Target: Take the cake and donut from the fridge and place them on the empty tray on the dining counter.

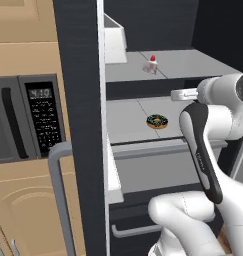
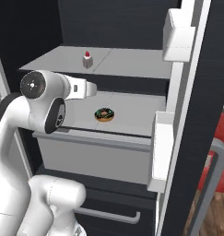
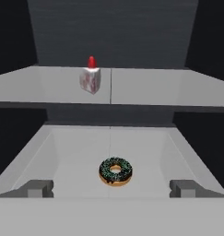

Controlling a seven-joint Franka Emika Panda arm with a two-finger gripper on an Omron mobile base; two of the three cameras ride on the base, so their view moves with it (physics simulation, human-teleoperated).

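Observation:
The fridge [image 1: 78,100] stands open, its black door edge at my left. On its upper grey shelf [image 1: 193,65] sits the cake [image 1: 152,64] [image 2: 87,60] [image 3: 90,78], a small white piece with a red top. One shelf lower lies the donut [image 1: 157,121] [image 2: 104,115] [image 3: 115,171], dark-glazed with green sprinkles. My gripper [image 3: 111,189] is open, with fingertips [image 3: 39,188] wide apart, level with the lower shelf's front edge and short of the donut; nothing is between them. In the base views my hand [image 1: 185,94] [image 2: 83,88] hovers before the lower shelf. The tray and dining counter are out of view.
A microwave [image 1: 28,117] sits in tan cabinets left of the fridge. White door bins [image 1: 114,42] [image 2: 178,34] [image 2: 162,147] line both open doors. Below the shelves is a grey drawer [image 2: 95,154], then a dark one with a bar handle [image 2: 109,214].

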